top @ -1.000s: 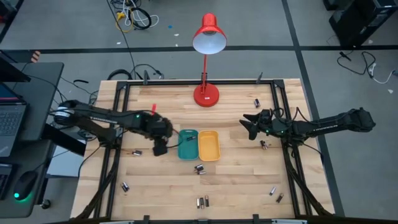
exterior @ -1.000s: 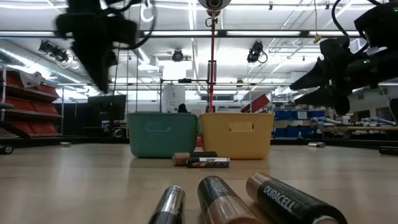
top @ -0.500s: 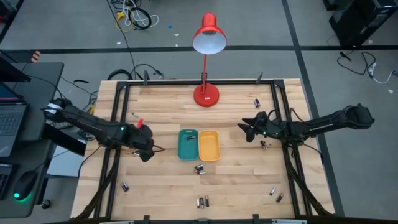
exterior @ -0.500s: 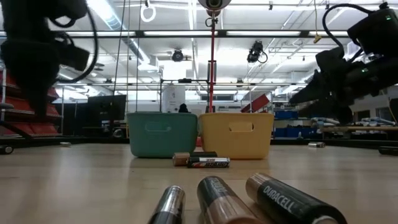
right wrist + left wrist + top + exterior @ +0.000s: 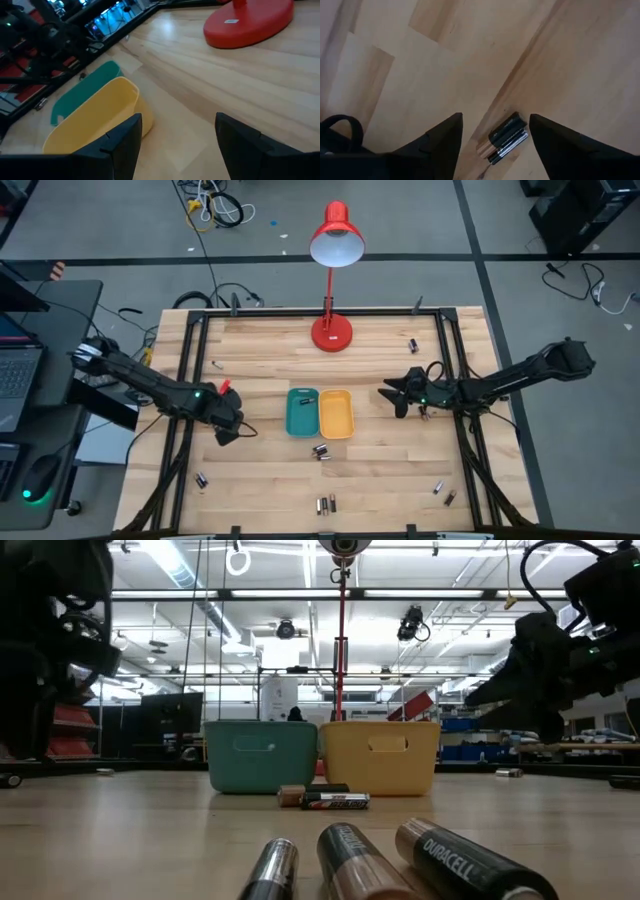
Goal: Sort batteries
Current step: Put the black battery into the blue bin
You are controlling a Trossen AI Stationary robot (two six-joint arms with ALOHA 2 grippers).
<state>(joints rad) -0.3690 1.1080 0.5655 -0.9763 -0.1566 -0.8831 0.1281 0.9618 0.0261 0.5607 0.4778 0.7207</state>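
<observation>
Where legible, "DURACELL" battery [image 5: 463, 862] label.

Two dark robot arms reach inward over a wooden table [image 5: 270, 350], one from each side. The left arm stretches low from the table's left edge, its wrist bent downward. The left gripper [image 5: 226, 430] points down at the table surface, close above it, left of the table's centre, with its two fingers [image 5: 442, 142] spread apart and batteries on the table between them. The right arm extends from the table's right edge, raised above the surface. The right gripper [image 5: 394, 398] points toward the table's centre, fingers [image 5: 125, 142] parted and empty.
</observation>
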